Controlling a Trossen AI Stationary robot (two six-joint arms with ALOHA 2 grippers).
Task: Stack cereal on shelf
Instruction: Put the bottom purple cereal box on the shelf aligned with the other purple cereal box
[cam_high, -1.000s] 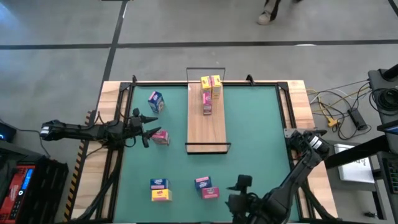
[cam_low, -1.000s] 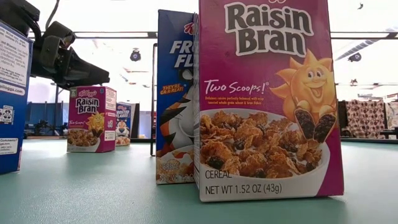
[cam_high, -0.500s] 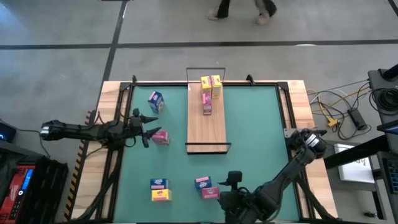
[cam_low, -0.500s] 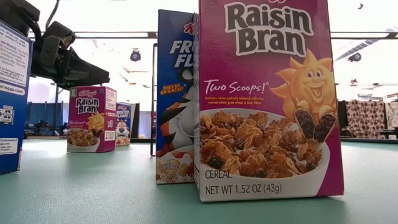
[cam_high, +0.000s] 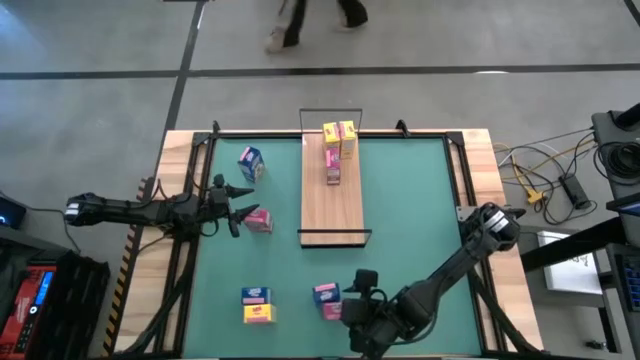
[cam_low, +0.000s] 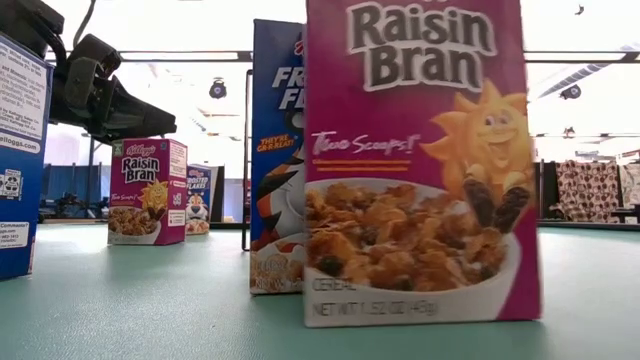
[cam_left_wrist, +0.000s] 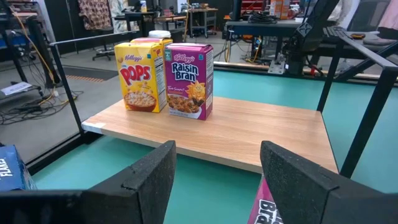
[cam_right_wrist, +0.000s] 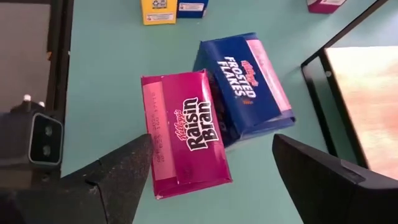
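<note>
The shelf lies down the middle of the green table, with a yellow Pops box and a Raisin Bran box standing side by side at its far end. At the near edge, the right gripper hangs over a magenta Raisin Bran box touching a blue Frosted Flakes box; its fingers are spread wide and grip nothing. To their left sit two more small boxes. The left gripper waits at the left side beside a pink box, fingers parted, empty. A person's legs cross the floor beyond.
</note>
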